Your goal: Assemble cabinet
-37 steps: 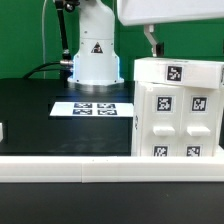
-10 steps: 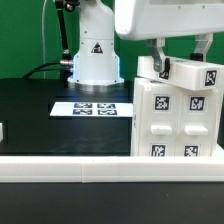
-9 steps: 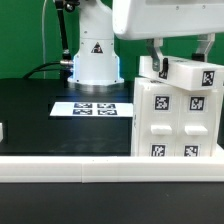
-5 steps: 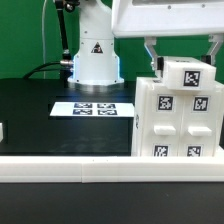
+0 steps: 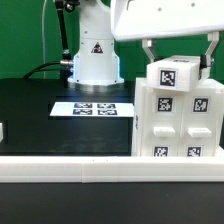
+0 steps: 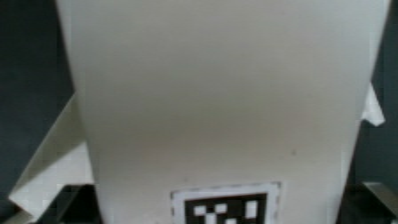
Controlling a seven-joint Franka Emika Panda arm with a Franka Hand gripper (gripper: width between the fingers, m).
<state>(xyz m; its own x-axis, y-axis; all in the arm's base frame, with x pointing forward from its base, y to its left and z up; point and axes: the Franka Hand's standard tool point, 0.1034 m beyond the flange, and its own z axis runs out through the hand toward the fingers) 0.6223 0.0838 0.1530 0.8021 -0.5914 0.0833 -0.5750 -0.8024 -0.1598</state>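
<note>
While the white rail (image 5: 100, 168) ran across the foreground, the cabinet (image 5: 180, 125) stood just behind it at the exterior view's right, on the black table (image 5: 40, 110). On top sat a white tagged top piece (image 5: 182, 75), with the gripper (image 5: 178, 55) straddling it, one finger (image 5: 149, 52) on each side; the wrist view showed that piece (image 6: 196, 100) filling the gap, so it looked clenched on it. Seating it well probably called for keeping the piece square and pressing straight down without tipping the cabinet. Farther back lay the marker board (image 5: 93, 109), then the robot base (image 5: 93, 55).
</note>
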